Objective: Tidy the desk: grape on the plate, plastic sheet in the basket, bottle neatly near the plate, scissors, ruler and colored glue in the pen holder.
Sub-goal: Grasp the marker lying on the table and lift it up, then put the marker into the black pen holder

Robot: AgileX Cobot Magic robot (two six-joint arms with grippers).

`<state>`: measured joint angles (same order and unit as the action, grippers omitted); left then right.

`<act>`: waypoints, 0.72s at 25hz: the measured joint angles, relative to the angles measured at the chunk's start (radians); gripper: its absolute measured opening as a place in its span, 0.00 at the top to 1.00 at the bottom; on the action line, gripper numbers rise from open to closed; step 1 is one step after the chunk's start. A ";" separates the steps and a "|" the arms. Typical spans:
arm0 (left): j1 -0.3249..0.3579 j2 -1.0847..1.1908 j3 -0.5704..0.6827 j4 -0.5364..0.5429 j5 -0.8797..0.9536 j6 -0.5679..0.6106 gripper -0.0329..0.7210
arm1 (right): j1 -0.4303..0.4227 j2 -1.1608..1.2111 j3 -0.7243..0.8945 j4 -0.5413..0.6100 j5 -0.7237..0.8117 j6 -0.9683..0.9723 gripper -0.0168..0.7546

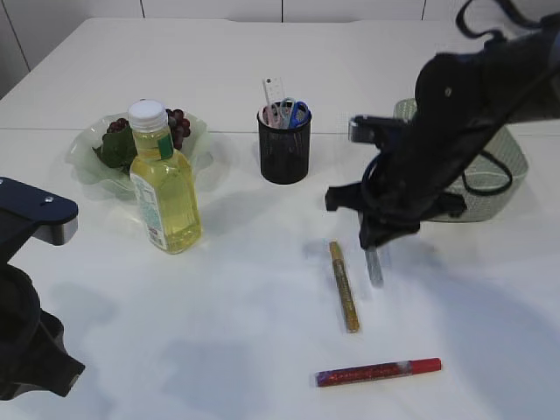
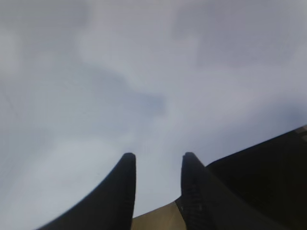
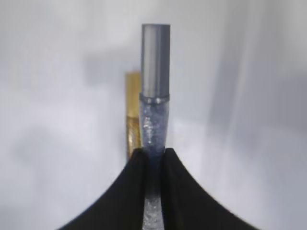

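1. Silver glue pen [image 3: 154,96]: clamped between the two black fingers of the right gripper [image 3: 154,158], grey cap pointing away from the wrist. In the exterior view the pen [image 1: 374,265] shows below the gripper; whether its tip touches the surface cannot be told.
2. Gold glue pen [image 1: 344,286]: lies flat just left of the silver one, running near to far. In the right wrist view it shows directly behind the held pen.
3. Red glue pen [image 1: 378,372]: lies crosswise near the front edge, apart from the gold pen.
4. Pen holder [image 1: 283,147]: black mesh, upright at centre rear, with scissors [image 1: 293,112] and ruler [image 1: 274,92] standing in it. Bare surface [image 1: 262,289] lies between it and the pens.
5. Basket [image 1: 507,166]: right rear, largely hidden behind the right arm.
6. Bottle [image 1: 164,179]: upright, yellow liquid, white cap, just in front of the plate [image 1: 87,153], overlapping its front rim in view.
7. Grapes [image 1: 175,127]: on the plate.
8. Left gripper [image 2: 158,160]: fingers partly apart, holding nothing, over bare surface at the front left corner.
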<state>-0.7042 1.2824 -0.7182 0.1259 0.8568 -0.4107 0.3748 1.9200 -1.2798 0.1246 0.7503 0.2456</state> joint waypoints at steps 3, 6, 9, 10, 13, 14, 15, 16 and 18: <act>0.000 0.000 0.000 0.000 -0.002 0.000 0.64 | -0.009 -0.032 -0.083 0.052 -0.009 -0.143 0.87; 0.000 0.000 0.000 0.000 -0.002 0.000 0.64 | -0.039 -0.034 -0.185 0.172 -0.009 -0.313 0.87; 0.000 0.000 0.000 0.000 -0.002 0.000 0.64 | -0.086 -0.034 -0.272 0.328 -0.009 -0.475 0.87; 0.000 0.000 0.000 0.000 -0.002 0.000 0.64 | -0.102 -0.034 -0.297 0.372 -0.011 -0.534 0.87; 0.000 0.000 0.000 0.000 -0.004 0.000 0.64 | -0.154 -0.020 -0.365 0.527 -0.027 -0.705 0.87; 0.000 0.000 0.000 0.000 -0.004 0.000 0.64 | -0.164 -0.007 -0.389 0.587 -0.026 -0.768 0.87; 0.000 0.000 0.000 0.000 -0.004 0.000 0.64 | -0.176 0.010 -0.411 0.647 -0.029 -0.823 0.87; 0.000 0.000 0.000 0.000 -0.004 0.000 0.64 | -0.183 0.031 -0.428 0.705 -0.029 -0.889 0.87; 0.000 0.000 0.000 0.000 -0.004 0.000 0.64 | -0.185 0.072 -0.464 0.801 -0.029 -1.014 0.87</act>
<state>-0.7042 1.2824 -0.7182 0.1259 0.8530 -0.4107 0.1900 1.9925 -1.7441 0.9253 0.7212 -0.7679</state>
